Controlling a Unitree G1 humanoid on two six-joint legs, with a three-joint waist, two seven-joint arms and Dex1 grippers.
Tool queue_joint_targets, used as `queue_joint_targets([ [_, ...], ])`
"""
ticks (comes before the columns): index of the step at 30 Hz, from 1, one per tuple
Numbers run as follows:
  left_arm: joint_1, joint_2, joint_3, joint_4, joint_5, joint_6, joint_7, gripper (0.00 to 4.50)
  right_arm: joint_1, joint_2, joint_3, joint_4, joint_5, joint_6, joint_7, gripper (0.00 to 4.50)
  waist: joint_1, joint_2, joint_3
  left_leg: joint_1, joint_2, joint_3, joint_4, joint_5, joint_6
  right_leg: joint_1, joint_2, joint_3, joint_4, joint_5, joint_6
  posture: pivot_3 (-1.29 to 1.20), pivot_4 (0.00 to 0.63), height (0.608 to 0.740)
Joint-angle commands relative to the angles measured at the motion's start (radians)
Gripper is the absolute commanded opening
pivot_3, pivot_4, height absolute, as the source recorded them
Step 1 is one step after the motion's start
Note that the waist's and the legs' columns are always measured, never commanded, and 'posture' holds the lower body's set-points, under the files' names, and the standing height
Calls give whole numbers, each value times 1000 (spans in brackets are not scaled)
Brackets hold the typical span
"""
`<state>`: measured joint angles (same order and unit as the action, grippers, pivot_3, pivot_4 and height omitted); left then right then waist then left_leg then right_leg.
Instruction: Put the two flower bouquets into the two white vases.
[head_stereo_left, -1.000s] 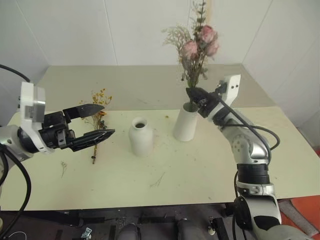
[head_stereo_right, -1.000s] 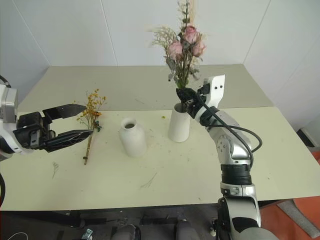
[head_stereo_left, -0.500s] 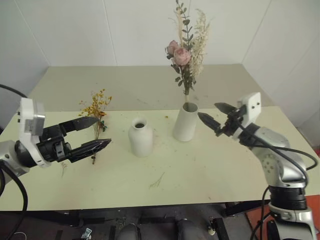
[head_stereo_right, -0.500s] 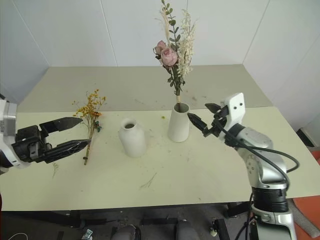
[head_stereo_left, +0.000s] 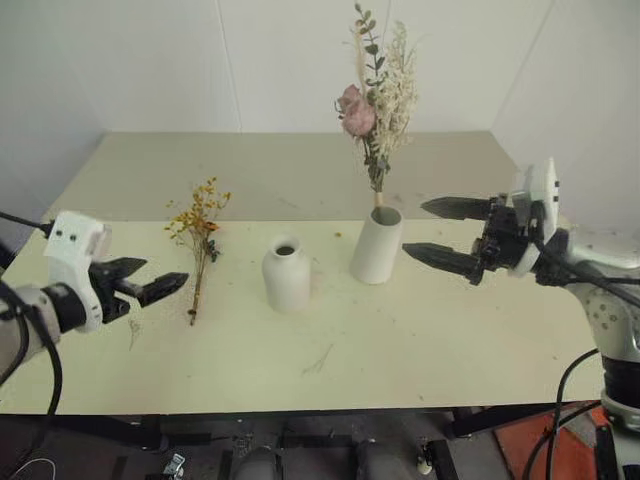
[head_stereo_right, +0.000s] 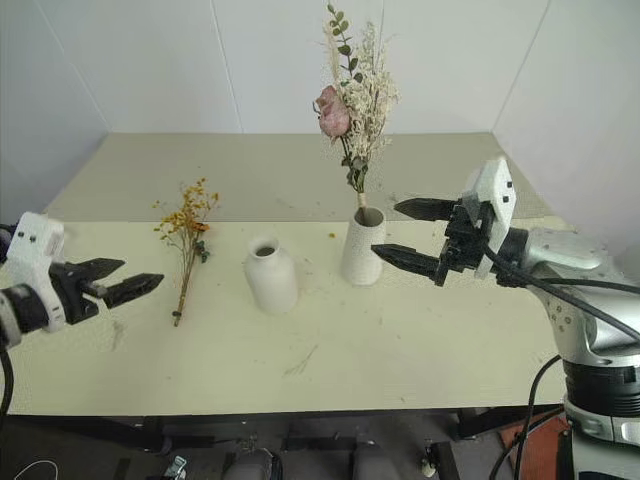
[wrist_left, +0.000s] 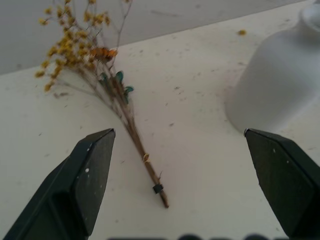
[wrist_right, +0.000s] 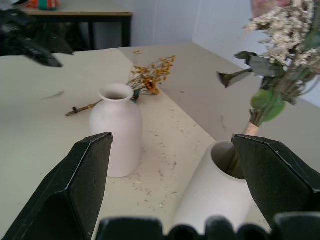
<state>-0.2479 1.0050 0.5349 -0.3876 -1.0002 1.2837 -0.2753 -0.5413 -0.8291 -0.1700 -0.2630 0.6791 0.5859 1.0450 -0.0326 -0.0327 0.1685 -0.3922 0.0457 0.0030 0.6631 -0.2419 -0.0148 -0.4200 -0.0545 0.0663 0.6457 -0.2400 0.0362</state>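
Observation:
The larger bouquet (head_stereo_left: 372, 110), pink roses with cream sprigs, stands upright in the taller white vase (head_stereo_left: 377, 247). To that vase's right my right gripper (head_stereo_left: 415, 229) hangs open and empty, clear of it. The short bottle-shaped vase (head_stereo_left: 287, 275) stands empty at the table's middle. Left of it, flat on the table, lies the small yellow-orange bouquet (head_stereo_left: 198, 250). My left gripper (head_stereo_left: 165, 285) is open and empty just left of its stem ends. In the left wrist view the stems (wrist_left: 140, 155) lie between the spread fingers (wrist_left: 90, 170), with the short vase (wrist_left: 280, 90) beside them.
The pale table (head_stereo_left: 420, 340) carries scattered dry flower crumbs. White walls close in behind and on the right. The right wrist view takes in the tall vase's mouth (wrist_right: 225, 157), the short vase (wrist_right: 116, 127) and my left gripper (wrist_right: 30, 42) beyond.
My right gripper has opened off the pink bouquet's stems and drawn back to the right, leaving it standing in the tall vase. My left gripper has turned, sunk and shifted left.

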Motion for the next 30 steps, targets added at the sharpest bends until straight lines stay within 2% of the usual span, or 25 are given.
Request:
queue_joint_targets([
  [1,-146,-34,-86,102,64,164,142,4500,-29,-36,0,4,34,1,92,4477,0,0,0,-1,0,0,0,0,0,-1,0,0,-1,0,0,0,150,740],
  [6,-291,-119,-217,219,184,215,191,4500,-28,-50,8,20,12,-24,137,4477,-3,-1,1,-2,-1,0,0,0,0,-2,-1,0,0,1,0,0,150,740],
  [9,-354,-152,-293,297,252,181,176,4500,-39,-46,-1,22,17,-22,134,4477,-1,-1,1,-3,-2,-1,0,0,0,-3,-1,0,0,1,0,0,150,740],
  [21,-570,-287,-438,622,453,92,89,4500,-13,-46,-24,-12,23,-19,103,4477,10,-2,1,-4,-2,-1,1,0,0,-3,-1,0,0,1,0,0,150,740],
  [25,-608,-295,-479,655,492,70,28,3643,-1,-40,-31,-26,27,-16,85,4500,16,-2,1,-5,-2,-1,1,0,0,-4,-2,0,0,1,0,0,150,740],
  [30,-630,-293,-490,696,535,51,-15,2024,17,-32,-38,-41,31,-16,64,4500,15,-2,1,-6,-3,-1,2,0,0,-5,-2,0,0,1,1,0,150,740],
])
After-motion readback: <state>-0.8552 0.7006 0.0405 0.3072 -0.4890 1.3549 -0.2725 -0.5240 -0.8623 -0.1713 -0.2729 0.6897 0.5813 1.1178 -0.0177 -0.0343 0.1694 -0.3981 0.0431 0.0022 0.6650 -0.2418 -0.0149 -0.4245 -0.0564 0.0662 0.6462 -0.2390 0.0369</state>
